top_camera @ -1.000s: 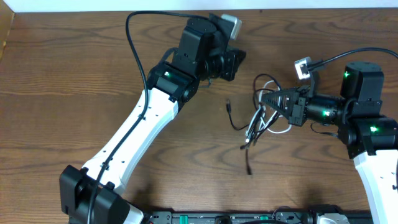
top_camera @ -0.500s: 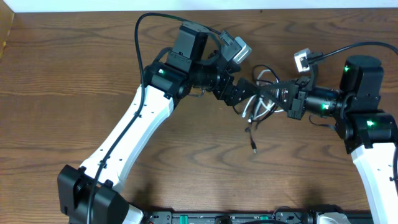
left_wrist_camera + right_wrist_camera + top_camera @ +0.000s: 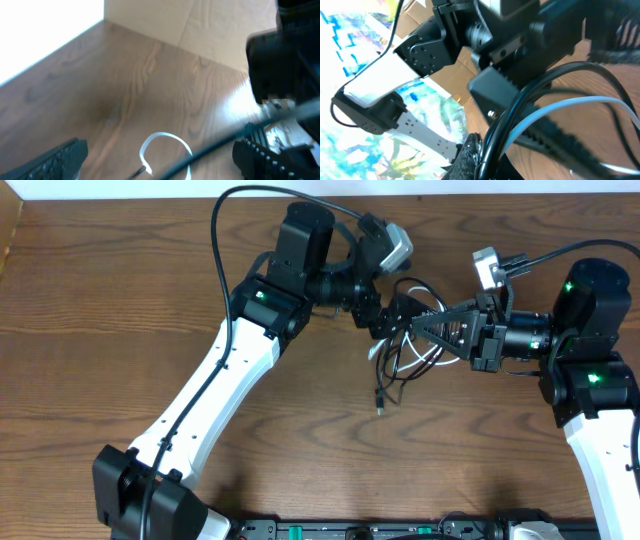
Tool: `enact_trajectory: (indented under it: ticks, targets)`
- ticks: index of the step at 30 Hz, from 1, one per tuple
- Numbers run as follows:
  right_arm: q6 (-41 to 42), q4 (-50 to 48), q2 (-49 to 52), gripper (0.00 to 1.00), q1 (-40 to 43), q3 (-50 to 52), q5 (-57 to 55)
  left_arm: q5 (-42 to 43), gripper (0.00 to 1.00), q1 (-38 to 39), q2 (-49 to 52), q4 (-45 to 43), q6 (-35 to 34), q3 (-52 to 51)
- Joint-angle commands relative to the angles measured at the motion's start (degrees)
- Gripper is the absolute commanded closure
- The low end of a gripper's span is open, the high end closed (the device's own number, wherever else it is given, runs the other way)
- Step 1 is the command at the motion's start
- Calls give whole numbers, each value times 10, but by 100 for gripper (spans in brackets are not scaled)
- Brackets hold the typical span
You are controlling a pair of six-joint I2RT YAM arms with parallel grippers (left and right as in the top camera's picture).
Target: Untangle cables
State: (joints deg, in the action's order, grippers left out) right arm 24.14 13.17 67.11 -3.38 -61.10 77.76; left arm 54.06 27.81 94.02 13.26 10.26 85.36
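Pinching side: the right pincer (image 3: 420,328) is gripping the cables (image 3: 404,348); in the right wrist view, black and white strands are both running into its tips.
Spread side: the left pincer (image 3: 386,318) is standing wide apart, its fingers (image 3: 55,160) sitting either side of a black strand without touching it.
Location: the tangle is hanging between the two pincers, over the far middle of the table (image 3: 120,300).
Black cable (image 3: 381,385): thin and dark, it is looping several times through the knot, with one plug end trailing toward the near side.
White cable (image 3: 432,363): shorter, it is curving in a pale arc just below the right pincer and threading among the black loops.
Handling: both are looking light, limp and smooth-jacketed, so they are likely sagging and sliding under a loose hold; only the plugs are seeming delicate.
Hold point: a free stretch just beside a crossing is looking better than a plug or the knot itself.
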Motion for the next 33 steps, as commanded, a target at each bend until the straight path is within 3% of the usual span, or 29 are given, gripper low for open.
enact_trajectory:
  ticks: [1, 12, 16, 21, 24, 33]
  targets:
    - [16, -3, -3, 99, -7, -3, 33, -35, 3, 3, 3, -24, -51, 0]
    - [37, -33, -3, 99, -8, -3, 62, -163, 2, 31, 8, -62, -94, 0]
    - [37, -35, -3, 99, -15, -3, 67, -213, 2, 45, 16, -91, -142, 0]
    - [37, -35, -3, 99, -17, -3, 71, -376, 2, 44, 20, -101, -266, 0]
    - [37, -34, -3, 99, -17, -3, 75, -443, 2, 31, 19, -104, -286, 0]
    - [9, -3, -3, 99, -17, 0, 75, -460, 1, -38, 17, -87, -310, 0]
